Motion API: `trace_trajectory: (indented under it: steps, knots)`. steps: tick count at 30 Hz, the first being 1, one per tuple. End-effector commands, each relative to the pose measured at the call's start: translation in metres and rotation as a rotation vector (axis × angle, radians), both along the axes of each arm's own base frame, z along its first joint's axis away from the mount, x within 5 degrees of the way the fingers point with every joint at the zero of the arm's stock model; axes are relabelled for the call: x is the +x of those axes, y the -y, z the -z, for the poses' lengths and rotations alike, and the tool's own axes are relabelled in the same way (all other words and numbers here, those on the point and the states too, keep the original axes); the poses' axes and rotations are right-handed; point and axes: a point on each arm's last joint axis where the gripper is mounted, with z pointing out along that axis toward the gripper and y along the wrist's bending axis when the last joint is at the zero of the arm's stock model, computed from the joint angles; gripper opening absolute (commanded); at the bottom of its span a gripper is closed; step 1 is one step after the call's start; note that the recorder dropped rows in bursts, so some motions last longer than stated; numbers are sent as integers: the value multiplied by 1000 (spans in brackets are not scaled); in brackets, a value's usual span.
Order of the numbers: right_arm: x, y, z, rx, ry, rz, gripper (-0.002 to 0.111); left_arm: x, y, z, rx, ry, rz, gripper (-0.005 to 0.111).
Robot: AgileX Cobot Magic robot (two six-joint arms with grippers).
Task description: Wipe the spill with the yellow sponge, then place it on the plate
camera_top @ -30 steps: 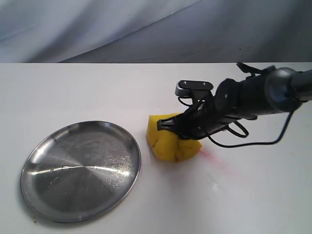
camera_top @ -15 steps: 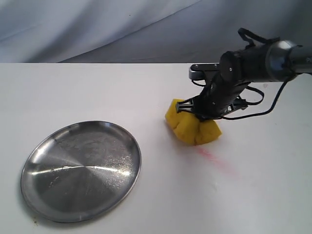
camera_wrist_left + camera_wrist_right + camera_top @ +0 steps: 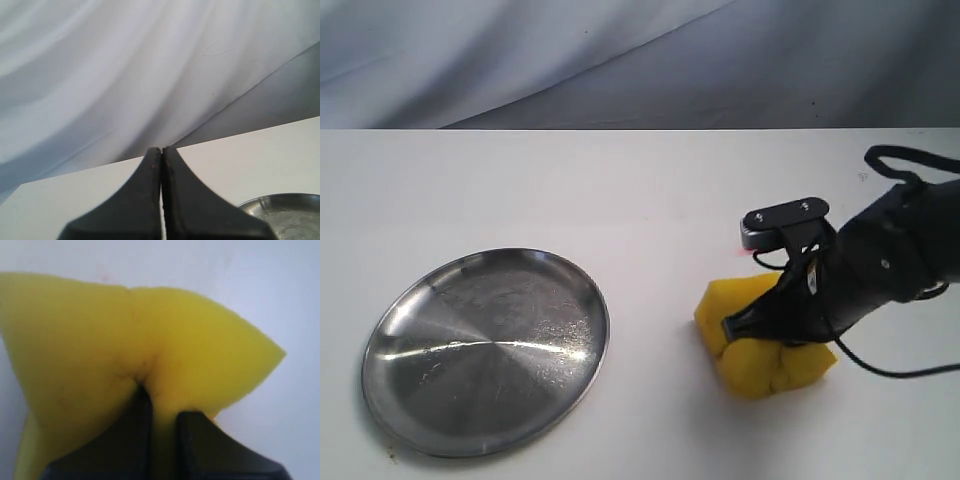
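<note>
We reckon we are mid-wipe, right claw clamped tight on the sponge; next we drag it back over the table.

Drags the yellow sponge, pinched in the right gripper, farther from the plate and nearer the camera; now sits over the pink streak formerly beside the gripper.

The black arm carries looping black cables, a two-screw bracket and tapered black jaws.
</note>
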Motion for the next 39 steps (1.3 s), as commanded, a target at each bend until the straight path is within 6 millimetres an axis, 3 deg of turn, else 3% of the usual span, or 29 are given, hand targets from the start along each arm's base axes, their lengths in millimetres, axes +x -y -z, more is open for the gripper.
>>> trace_trajectory:
  steps: [1, 4, 14, 18, 23, 26, 30, 34, 39]
  knots:
    - [-41, -18, 9, -51, -71, -94, 0, 0, 0, -2, -18, 14, 0, 0]
    - [-38, -38, 4, 46, -14, -75, 0, 0, 0, -2, -18, 14, 0, 0]
    - [84, -119, 6, -246, 94, -106, 0, 0, 0, -2, -18, 14, 0, 0]
    - [109, -123, 8, -270, 93, -49, 0, 0, 0, -2, -18, 14, 0, 0]
    - [131, -99, 7, -284, 42, 58, 0, 0, 0, -2, -18, 14, 0, 0]
    - [133, -83, 9, -329, -7, 96, 0, 0, 0, -2, -18, 14, 0, 0]
    - [118, -69, 13, -357, -32, 72, 0, 0, 0, -2, -18, 14, 0, 0]
    - [91, -54, 19, -326, -48, 57, 0, 0, 0, -2, -18, 14, 0, 0]
    - [42, -42, 17, -220, -43, -22, 0, 0, 0, -2, -18, 14, 0, 0]
